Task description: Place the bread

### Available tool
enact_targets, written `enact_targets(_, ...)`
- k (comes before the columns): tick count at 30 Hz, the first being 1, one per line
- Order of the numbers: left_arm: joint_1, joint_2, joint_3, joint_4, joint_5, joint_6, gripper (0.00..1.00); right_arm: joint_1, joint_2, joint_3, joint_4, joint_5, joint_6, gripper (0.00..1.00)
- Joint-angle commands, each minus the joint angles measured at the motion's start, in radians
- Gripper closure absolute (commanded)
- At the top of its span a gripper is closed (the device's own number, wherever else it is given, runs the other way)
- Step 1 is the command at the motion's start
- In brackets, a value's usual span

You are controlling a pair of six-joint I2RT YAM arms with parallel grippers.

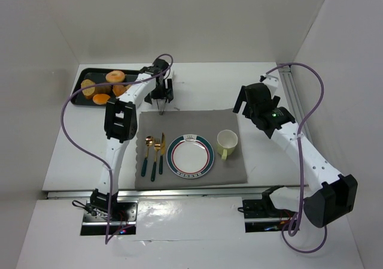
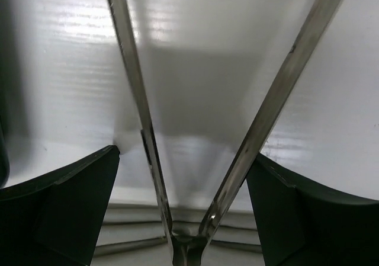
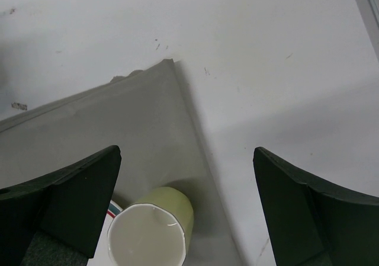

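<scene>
Left pincer [image 2: 182,154] clamped on spread tongs [image 2: 131,70] near the bread [image 1: 115,76] — right pincer [image 3: 186,152] wide open near the mug [image 3: 155,227].

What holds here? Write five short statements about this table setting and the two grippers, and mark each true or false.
1. The plate is empty. True.
2. The bread lies on the black tray at the far left. True.
3. The cup stands left of the plate. False: it stands right of it; the cutlery lies on the left.
4. The right gripper grips the cup. False: its jaws are open and empty, above the grey mat's corner.
5. The left gripper carries metal tongs. True.
</scene>
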Motion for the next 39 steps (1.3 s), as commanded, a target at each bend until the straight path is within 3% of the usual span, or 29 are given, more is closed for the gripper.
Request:
enact_targets(1, -0.006, 0.028, 0.079, 0.054, 0.002, 0.044, 0.00, -0.006, -0.040, 0.009, 0.007, -0.025, 0.015, 0.00)
enact_targets(7, 0.014, 0.080, 0.138, 0.073, -0.008, 0.073, 0.10, -0.006, -0.040, 0.009, -0.004, -0.014, 0.033, 0.00)
enact_targets(10, 0.014, 0.080, 0.138, 0.109, -0.008, 0.082, 0.26, -0.006, -0.029, 0.009, -0.004, -0.032, 0.033, 0.00)
enact_targets(15, 0.014, -0.021, 0.138, 0.109, 0.003, 0.102, 0.72, -0.006, -0.009, 0.018, -0.004, -0.043, 0.044, 0.00)
enact_targets(17, 0.004, -0.090, 0.103, 0.118, 0.026, 0.116, 0.76, -0.006, -0.009, 0.018, -0.004, -0.054, 0.044, 0.00)
enact_targets(22, 0.007, -0.396, -0.194, 0.195, 0.077, 0.114, 0.78, -0.006, -0.009, -0.002, 0.030, -0.100, 0.044, 0.00)
enact_targets(27, 0.098, -0.643, -0.331, 0.114, 0.133, 0.125, 0.60, 0.003, 0.000, -0.013, 0.051, -0.112, 0.044, 0.00)
enact_targets(33, 0.242, -0.724, -0.403, -0.049, 0.133, 0.182, 0.53, 0.013, 0.000, -0.013, 0.051, -0.075, 0.012, 0.00)
enact_targets(39, 0.366, -0.715, -0.410, -0.058, 0.173, 0.153, 0.45, 0.013, 0.011, -0.022, 0.089, -0.109, 0.001, 0.00)
